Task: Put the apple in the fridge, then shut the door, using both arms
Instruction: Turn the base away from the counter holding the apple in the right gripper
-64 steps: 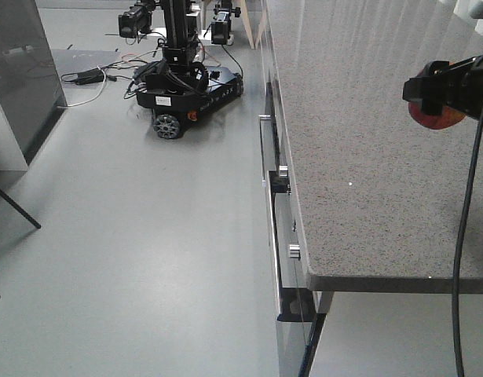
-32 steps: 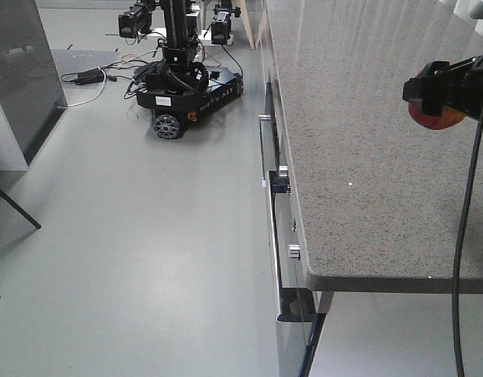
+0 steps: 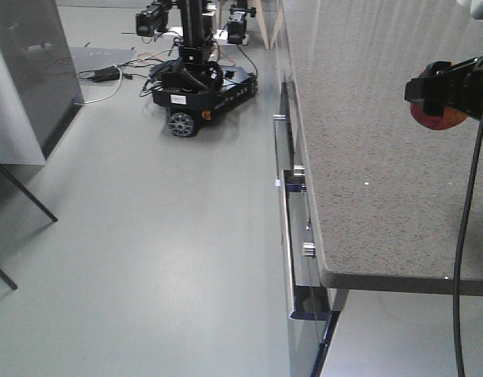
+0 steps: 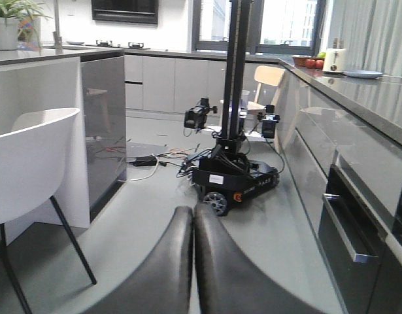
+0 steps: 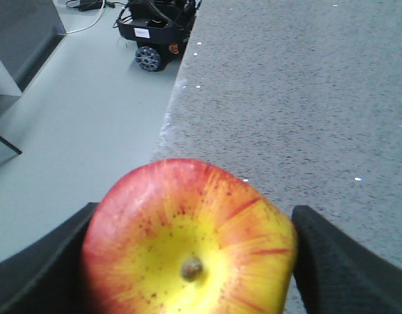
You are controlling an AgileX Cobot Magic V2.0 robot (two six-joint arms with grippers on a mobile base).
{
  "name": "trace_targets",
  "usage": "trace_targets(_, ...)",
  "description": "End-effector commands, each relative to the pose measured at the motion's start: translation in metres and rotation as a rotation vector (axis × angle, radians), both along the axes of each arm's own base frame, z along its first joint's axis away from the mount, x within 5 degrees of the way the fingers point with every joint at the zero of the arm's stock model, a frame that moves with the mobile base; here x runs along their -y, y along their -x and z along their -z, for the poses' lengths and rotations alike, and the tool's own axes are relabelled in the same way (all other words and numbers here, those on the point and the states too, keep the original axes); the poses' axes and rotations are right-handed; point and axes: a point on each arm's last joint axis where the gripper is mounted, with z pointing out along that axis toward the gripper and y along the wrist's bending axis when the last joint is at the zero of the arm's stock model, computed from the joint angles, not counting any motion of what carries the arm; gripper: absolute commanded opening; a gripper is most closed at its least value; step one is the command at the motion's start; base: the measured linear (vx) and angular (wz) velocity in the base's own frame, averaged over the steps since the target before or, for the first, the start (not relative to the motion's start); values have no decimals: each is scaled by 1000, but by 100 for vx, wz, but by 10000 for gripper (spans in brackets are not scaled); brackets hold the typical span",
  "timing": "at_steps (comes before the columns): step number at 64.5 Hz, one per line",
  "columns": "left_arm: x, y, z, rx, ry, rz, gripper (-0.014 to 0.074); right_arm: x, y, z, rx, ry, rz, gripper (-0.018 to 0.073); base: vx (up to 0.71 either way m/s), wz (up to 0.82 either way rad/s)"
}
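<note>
The apple (image 5: pixel 187 242), red with a yellow patch round its stem, sits between my right gripper's black fingers (image 5: pixel 325 261), stem end toward the camera. In the front view my right gripper (image 3: pixel 431 88) holds the apple (image 3: pixel 437 118) in the air above the speckled grey counter (image 3: pixel 367 157), at the right edge of the picture. Its thin black cable (image 3: pixel 463 236) hangs down. My left gripper (image 4: pixel 193 210) is shut with nothing in it and points over the grey floor. The fridge and its door are out of view.
A black wheeled robot (image 3: pixel 198 86) stands on the floor ahead, with cables (image 3: pixel 107 75) beside it. Drawer fronts with metal handles (image 3: pixel 292 228) run under the counter edge. A dark-panelled island (image 3: pixel 37 71) and a white chair (image 4: pixel 31 163) are on the left.
The whole front view has slid to the right and slightly up, as if the base had shifted left. The apple stays in my right gripper, at the same place in the picture.
</note>
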Motion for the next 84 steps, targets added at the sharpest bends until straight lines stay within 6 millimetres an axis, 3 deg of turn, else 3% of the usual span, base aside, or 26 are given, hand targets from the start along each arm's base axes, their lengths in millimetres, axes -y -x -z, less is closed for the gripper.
trace_targets(1, 1, 0, 2, 59, 3, 18, -6, 1, 6, -27, 137, -5, 15, -5, -5, 20)
trace_targets(84, 1, 0, 2, 59, 3, 18, -6, 1, 6, -27, 135, -8, 15, -5, -5, 44)
